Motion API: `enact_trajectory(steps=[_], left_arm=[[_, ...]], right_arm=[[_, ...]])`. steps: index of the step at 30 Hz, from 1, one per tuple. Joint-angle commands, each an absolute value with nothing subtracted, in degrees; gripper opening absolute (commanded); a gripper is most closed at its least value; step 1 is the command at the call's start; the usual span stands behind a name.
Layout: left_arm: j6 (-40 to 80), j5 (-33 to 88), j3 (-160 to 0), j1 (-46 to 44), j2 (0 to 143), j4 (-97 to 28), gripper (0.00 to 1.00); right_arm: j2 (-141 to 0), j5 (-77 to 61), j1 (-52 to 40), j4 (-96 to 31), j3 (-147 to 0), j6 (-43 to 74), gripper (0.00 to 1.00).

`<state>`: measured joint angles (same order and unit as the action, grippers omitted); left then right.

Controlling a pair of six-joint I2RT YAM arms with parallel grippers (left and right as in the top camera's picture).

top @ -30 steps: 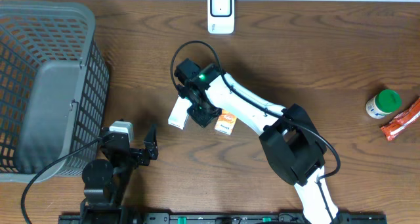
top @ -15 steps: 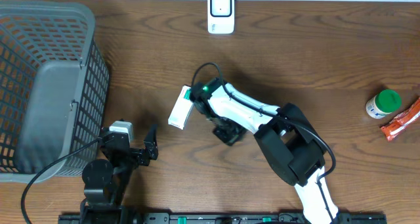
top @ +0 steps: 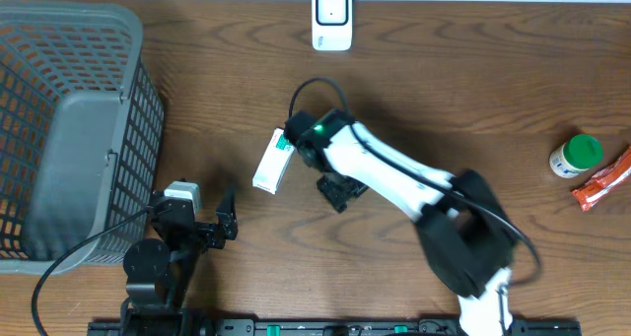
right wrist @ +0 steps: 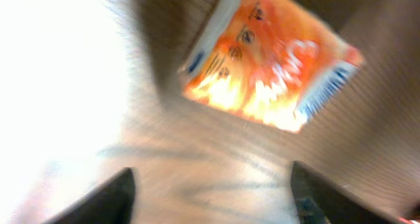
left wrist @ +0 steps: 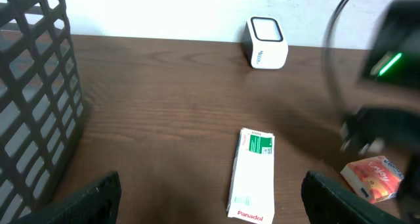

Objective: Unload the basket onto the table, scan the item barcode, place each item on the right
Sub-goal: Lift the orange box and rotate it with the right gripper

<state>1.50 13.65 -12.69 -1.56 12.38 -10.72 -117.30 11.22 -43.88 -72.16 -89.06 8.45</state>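
Over the orange box (right wrist: 269,69), right gripper (right wrist: 213,201) has sprung open — left gripper (left wrist: 216,201) gapes, unchanged.

Quick count. Two boxes: one white-green box (top: 271,162) at centre, one orange box (left wrist: 372,179) just at its 3 o'clock. One gray basket (top: 69,16) at 9 o'clock. One white scanner (top: 331,18) at 12 o'clock. One green-capped bottle (top: 576,156) and one red-orange packet (top: 603,181), both at 3 o'clock.

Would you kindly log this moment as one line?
right gripper: open over orange box on table | left gripper: open, empty | Panadol box: on table | scanner: far edge
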Motion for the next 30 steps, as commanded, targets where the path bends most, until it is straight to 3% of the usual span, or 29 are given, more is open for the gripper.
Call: enact_trajectory(steps=[1,7,12,30], left_arm=[[1.58,14.35,-12.58,-1.41,12.19,-10.70,0.87],[1.58,14.35,-12.58,-1.41,12.19,-10.70,0.87],[1.58,14.35,-12.58,-1.41,12.19,-10.70,0.87],[1.58,14.35,-12.58,-1.41,12.19,-10.70,0.87]], right_arm=[[-108.33,5.50,-43.86,-72.01,-89.30,17.02,0.97],[-105.65,5.48,-41.41,-68.77,-88.55,32.40,0.99],[-109.36,5.76,-39.66,-59.94,-84.07,31.31,0.99],[-115.77,6.35,-32.60,-52.16,-80.05,27.09,0.99]])
